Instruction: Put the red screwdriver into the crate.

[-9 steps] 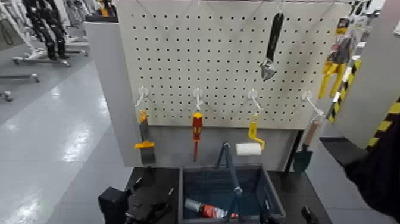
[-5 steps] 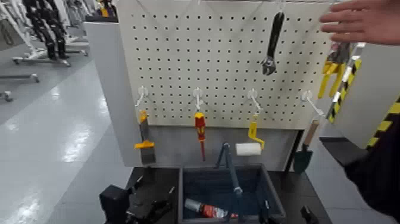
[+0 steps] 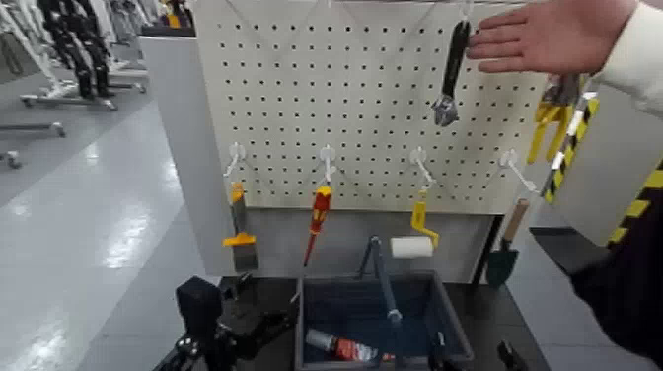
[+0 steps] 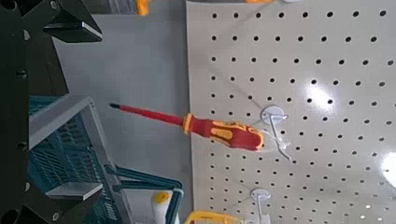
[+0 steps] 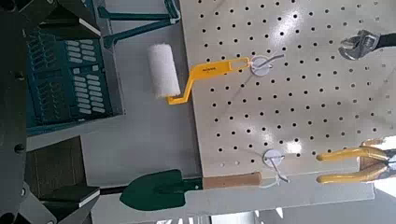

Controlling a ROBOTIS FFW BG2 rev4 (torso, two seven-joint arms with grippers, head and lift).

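The red screwdriver (image 3: 319, 205) hangs from a white hook on the pegboard (image 3: 375, 99), tilted, its thin shaft pointing down and to the left. It also shows in the left wrist view (image 4: 224, 133), free of any grip. The dark blue-grey crate (image 3: 442, 308) stands below it on the black table, its arched handle up. My left gripper (image 3: 264, 326) is low, left of the crate and below the screwdriver; in the left wrist view (image 4: 75, 107) it is open and empty. My right gripper (image 3: 508, 353) sits low at the crate's right, open and empty in its wrist view (image 5: 47, 107).
A person's hand (image 3: 543, 35) reaches in at the pegboard's top right, near the hanging wrench (image 3: 450, 74). A scraper (image 3: 240, 232), a yellow-handled paint roller (image 3: 414, 242), a trowel (image 3: 505, 252) and yellow pliers (image 3: 552, 109) hang nearby. A red-and-white cylinder (image 3: 340, 347) lies in the crate.
The screwdriver has swung on its hook and now tilts left. The person's hand has come in from the right along the pegboard's top. My left arm has moved only slightly.
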